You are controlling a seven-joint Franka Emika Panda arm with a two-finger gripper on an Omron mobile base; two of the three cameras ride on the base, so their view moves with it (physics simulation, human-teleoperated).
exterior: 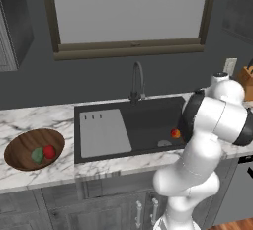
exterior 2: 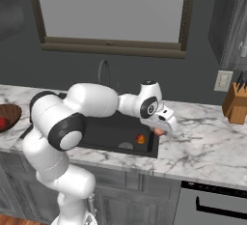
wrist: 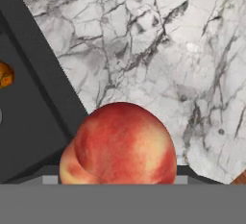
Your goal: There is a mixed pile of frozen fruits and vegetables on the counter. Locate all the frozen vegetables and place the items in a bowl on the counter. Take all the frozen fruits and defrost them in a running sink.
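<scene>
Marble counter (wrist: 158,50) beside the sink's (exterior 2: 108,134) right edge lies under the gripper (exterior 2: 161,131), whose fingers are closed on a peach (wrist: 120,146), best carried well past the rim before being released near the orange fruit (exterior 2: 140,139).

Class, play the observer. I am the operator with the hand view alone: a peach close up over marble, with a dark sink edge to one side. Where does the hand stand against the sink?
Observer: The gripper holds the peach over the counter, just past the right rim of the sink.
Operator: What is in the bowl?
Observer: The bowl, left of the sink, holds a green lump and a red round item.
Operator: Is the water on?
Observer: No stream shows under the faucet.
</scene>
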